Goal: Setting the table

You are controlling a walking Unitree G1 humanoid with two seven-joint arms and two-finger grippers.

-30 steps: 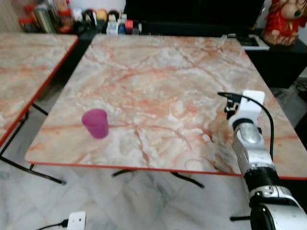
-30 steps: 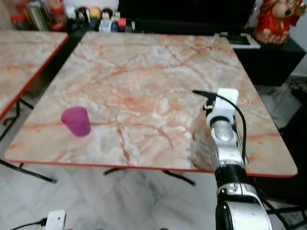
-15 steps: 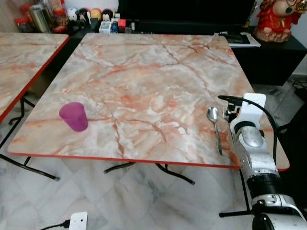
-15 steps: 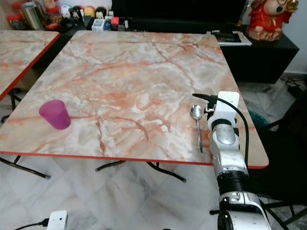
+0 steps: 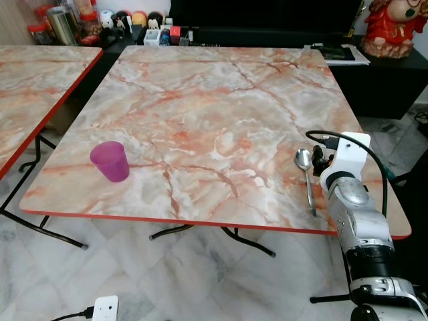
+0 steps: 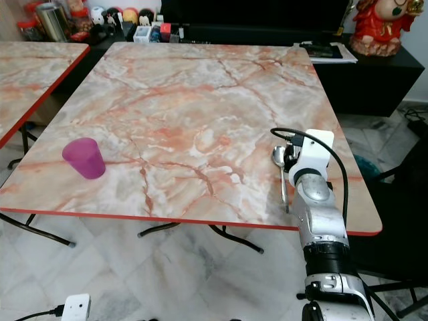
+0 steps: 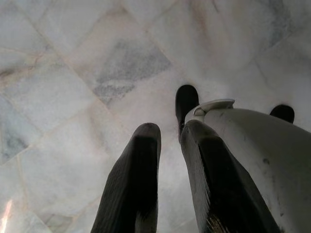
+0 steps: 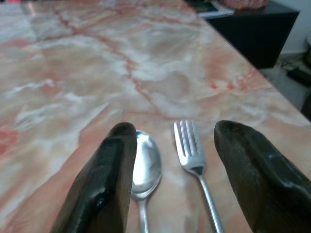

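A metal spoon (image 5: 305, 162) lies near the marble table's (image 5: 221, 100) right front corner, bowl pointing away from me. In the right wrist view a metal fork (image 8: 191, 148) lies just beside the spoon (image 8: 146, 165). My right gripper (image 8: 175, 130) hovers low over both, open, with nothing between its fingers; its wrist (image 5: 344, 160) hides the fork from the head views. A purple cup (image 5: 110, 161) stands upright near the table's left front edge. My left gripper (image 7: 169, 128) hangs idle over the floor tiles, fingers nearly together and holding nothing.
A second marble table (image 5: 33, 87) stands to the left across a narrow gap. A black cabinet (image 5: 374, 80) behind carries jars (image 5: 63, 17), papers (image 5: 338, 53) and a red statue (image 5: 394, 27). A white camera mount on my left wrist hangs over the floor.
The camera has shifted, so the whole scene sits differently. The spoon, unseen a second ago, now lies in view beside my right wrist. The cup stays put.
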